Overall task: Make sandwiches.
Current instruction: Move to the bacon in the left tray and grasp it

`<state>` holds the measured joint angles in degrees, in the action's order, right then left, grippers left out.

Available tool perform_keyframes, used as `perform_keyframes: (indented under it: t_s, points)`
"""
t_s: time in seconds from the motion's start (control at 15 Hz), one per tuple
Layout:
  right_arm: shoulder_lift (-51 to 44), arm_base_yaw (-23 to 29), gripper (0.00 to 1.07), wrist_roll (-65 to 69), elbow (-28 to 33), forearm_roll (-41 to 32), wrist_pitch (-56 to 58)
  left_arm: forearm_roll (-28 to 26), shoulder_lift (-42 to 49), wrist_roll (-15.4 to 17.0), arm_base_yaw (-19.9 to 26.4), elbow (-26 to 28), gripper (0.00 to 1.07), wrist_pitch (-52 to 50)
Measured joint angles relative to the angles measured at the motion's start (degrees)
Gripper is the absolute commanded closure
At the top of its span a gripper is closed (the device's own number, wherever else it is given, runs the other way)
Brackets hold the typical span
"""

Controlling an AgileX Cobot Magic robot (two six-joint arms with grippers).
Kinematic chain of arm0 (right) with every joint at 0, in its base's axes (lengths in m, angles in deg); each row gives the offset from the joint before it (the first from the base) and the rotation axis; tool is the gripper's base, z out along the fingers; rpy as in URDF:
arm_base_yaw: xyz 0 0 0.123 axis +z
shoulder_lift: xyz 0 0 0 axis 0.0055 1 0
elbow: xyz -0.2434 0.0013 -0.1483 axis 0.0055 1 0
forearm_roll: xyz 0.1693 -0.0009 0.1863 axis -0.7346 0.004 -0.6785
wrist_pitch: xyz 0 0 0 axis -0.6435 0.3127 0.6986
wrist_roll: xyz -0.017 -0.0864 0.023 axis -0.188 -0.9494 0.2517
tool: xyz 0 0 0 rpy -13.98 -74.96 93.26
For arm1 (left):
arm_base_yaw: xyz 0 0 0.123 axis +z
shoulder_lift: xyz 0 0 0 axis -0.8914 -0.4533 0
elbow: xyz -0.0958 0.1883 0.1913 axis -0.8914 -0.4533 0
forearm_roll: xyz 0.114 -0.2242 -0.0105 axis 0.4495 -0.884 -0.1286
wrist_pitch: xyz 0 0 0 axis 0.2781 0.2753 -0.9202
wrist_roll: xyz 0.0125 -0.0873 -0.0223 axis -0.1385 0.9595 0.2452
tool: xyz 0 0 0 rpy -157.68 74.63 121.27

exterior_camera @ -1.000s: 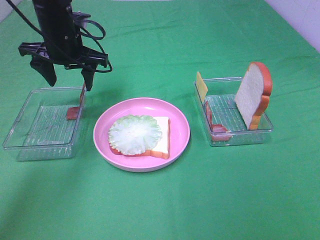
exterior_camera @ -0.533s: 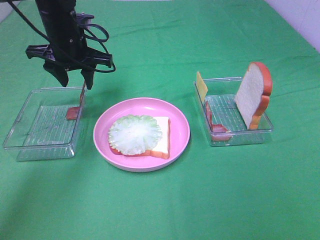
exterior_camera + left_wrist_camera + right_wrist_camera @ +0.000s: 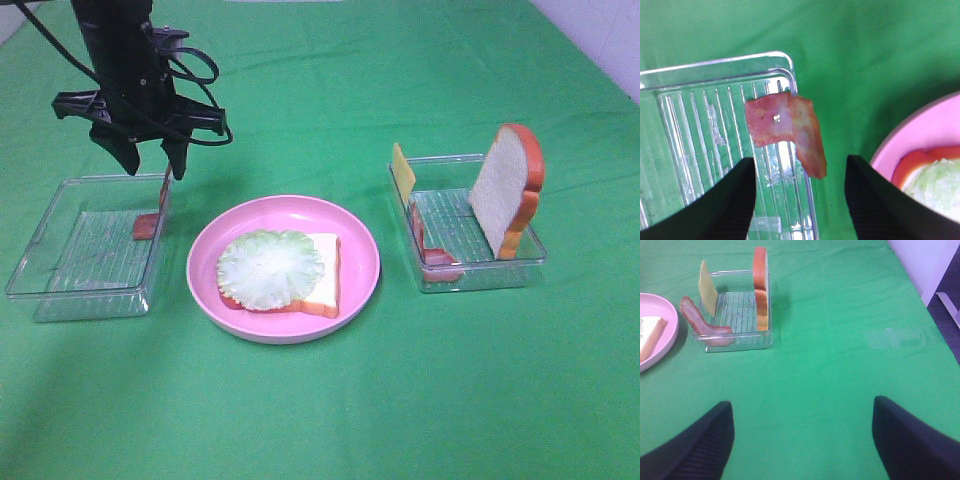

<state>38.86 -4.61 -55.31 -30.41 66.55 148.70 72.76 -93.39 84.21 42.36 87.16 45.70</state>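
On the green cloth (image 3: 320,400), the left tray (image 3: 85,305) looked the likeliest source of trouble. It was a light, clear thing, and the bacon strip (image 3: 782,125) lay across the rim of its wall nearest the pink plate (image 3: 360,255), part inside and part beyond it. The left gripper (image 3: 153,168) hung above that wall with its fingers spread to either side of the strip, pinching nothing. If they came down and shut there, they could catch the wall along with the bacon — and a lift would then drag or tip the tray toward the plate. The right gripper (image 3: 802,402), fingers wide apart and empty, sat well away from the right tray (image 3: 480,275) and seemed no threat. The sandwich (image 3: 285,275) lay half built on the plate, with lettuce (image 3: 270,265) over one bread slice (image 3: 325,262); a bumped plate could shift that loose leaf. The smallest worry was the strip itself — thin and probably slick, it might slip from a shallow edge grip and drop onto the cloth.
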Motion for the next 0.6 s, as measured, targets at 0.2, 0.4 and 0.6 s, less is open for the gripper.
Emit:
perform_keyframes:
  t_s: [0.2,0.4,0.6]
  points:
    - [0.00,0.00,0.34,0.00,0.00,0.00,0.00,0.00,-0.63,0.00,0.00,0.00,0.55,0.00]
    - [0.00,0.00,0.34,0.00,0.00,0.00,0.00,0.00,-1.60,0.00,0.00,0.00,0.58,0.00]
    - [0.00,0.00,0.34,0.00,0.00,0.00,0.00,0.46,-1.60,0.00,0.00,0.00,0.82,-0.06]
